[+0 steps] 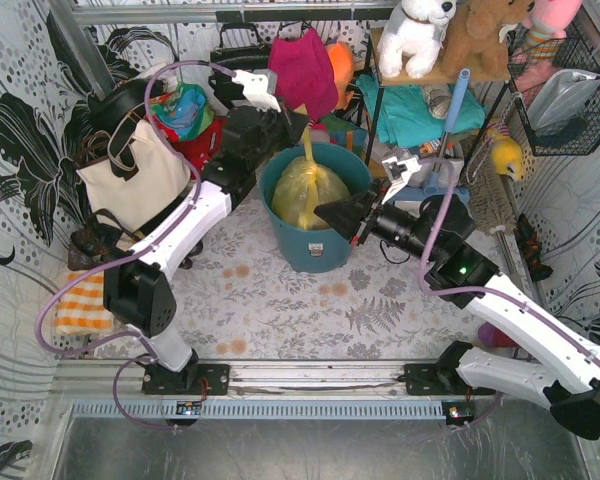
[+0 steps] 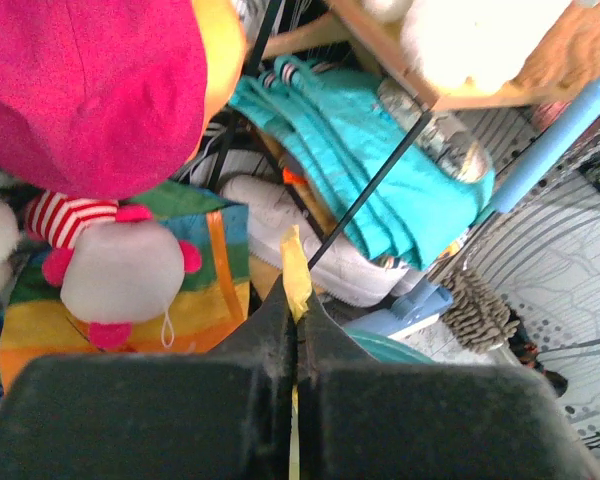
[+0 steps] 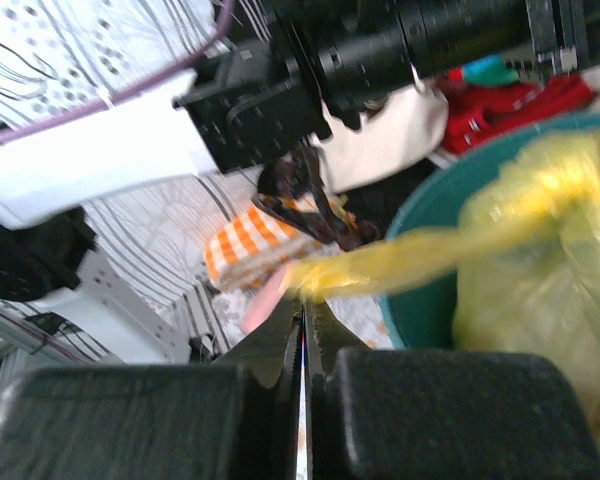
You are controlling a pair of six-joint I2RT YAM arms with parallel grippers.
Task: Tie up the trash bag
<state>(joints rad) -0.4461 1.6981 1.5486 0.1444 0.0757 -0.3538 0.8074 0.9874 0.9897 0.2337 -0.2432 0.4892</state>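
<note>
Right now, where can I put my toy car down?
On the bare flowery cloth in front of the teal bin, between the left arm and right arm. Crowded behind and left of the bin: cream tote bag, stuffed toys, shelf.

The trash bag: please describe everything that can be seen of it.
The trash bag is thin, translucent yellow plastic, crinkled and bulging, and it sits inside the round teal bin. Two twisted strips of its mouth are drawn out taut: one rises to the left gripper, the other stretches sideways to the right gripper. Both grippers are shut on the plastic. No finished knot shows.
</note>
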